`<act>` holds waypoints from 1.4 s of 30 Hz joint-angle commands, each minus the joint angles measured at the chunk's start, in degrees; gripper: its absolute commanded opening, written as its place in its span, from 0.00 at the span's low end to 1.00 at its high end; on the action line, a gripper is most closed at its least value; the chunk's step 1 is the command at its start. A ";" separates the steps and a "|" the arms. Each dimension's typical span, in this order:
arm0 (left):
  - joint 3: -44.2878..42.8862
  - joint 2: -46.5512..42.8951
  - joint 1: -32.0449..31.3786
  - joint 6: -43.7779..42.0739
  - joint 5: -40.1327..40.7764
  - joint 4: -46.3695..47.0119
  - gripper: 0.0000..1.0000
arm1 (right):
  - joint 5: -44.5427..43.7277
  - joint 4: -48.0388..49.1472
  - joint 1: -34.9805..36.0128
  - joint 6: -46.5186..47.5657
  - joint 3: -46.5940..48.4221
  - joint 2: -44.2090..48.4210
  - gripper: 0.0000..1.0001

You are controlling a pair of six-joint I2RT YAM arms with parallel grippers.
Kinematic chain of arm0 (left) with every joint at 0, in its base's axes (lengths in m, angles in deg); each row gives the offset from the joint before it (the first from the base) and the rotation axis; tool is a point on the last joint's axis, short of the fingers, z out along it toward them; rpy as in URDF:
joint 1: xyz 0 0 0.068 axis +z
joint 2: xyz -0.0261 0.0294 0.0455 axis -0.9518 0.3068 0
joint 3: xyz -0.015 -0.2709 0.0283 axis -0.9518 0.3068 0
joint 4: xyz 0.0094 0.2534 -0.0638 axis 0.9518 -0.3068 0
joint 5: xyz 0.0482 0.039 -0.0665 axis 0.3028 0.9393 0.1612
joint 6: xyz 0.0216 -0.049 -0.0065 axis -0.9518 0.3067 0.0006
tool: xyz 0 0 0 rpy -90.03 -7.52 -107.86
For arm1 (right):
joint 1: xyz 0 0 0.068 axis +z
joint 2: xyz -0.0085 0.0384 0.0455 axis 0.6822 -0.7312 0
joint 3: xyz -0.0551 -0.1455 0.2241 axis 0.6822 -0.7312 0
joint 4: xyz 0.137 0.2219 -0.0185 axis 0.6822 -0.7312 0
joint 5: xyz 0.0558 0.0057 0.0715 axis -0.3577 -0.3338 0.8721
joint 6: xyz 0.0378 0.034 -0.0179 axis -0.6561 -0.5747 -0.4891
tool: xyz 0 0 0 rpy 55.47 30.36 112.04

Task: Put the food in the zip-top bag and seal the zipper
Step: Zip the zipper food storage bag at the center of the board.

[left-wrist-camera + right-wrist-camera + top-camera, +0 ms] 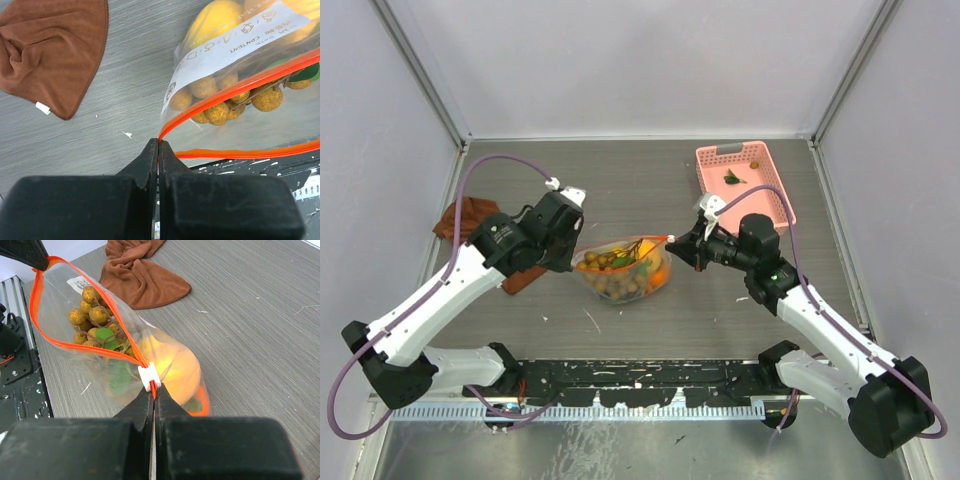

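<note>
The clear zip-top bag (623, 268) lies mid-table, holding tan-brown berries (90, 310), green leaves and yellow and orange fruits (172, 365). Its orange-red zipper (85, 346) gapes open in a loop. My left gripper (574, 258) is shut on the zipper's left end (159, 141). My right gripper (672, 243) is shut on the zipper's right end, just behind the white slider (149, 376). The berries and a yellow fruit also show through the bag (235, 80) in the left wrist view.
A brown cloth (470, 222) lies at the left, partly under my left arm. A pink basket (760, 195) with a small green item stands at the back right. A black perforated rail (640, 385) runs along the near edge.
</note>
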 commanded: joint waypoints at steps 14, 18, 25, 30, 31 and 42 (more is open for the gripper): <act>-0.06 -3.26 0.58 -4.94 0.76 7.37 0.32 | 2.50 3.99 0.07 0.30 4.26 -0.17 0.01; -2.39 -2.57 0.48 -7.10 -3.51 11.21 0.44 | 2.65 3.66 0.06 0.28 4.60 -0.13 0.01; -4.18 0.07 0.38 -10.99 -17.05 23.04 0.57 | 2.81 2.80 0.06 0.66 5.05 -0.03 0.01; -5.26 3.20 0.03 -15.47 -27.27 30.30 0.65 | 3.06 2.03 0.07 1.08 5.39 -0.14 0.01; -5.28 3.38 -0.02 -16.55 -28.92 31.70 0.67 | 3.18 1.86 0.06 1.15 5.41 -0.15 0.01; -8.70 12.05 -0.02 -32.20 -48.12 39.52 0.66 | 4.07 0.45 0.06 2.23 6.04 0.05 0.01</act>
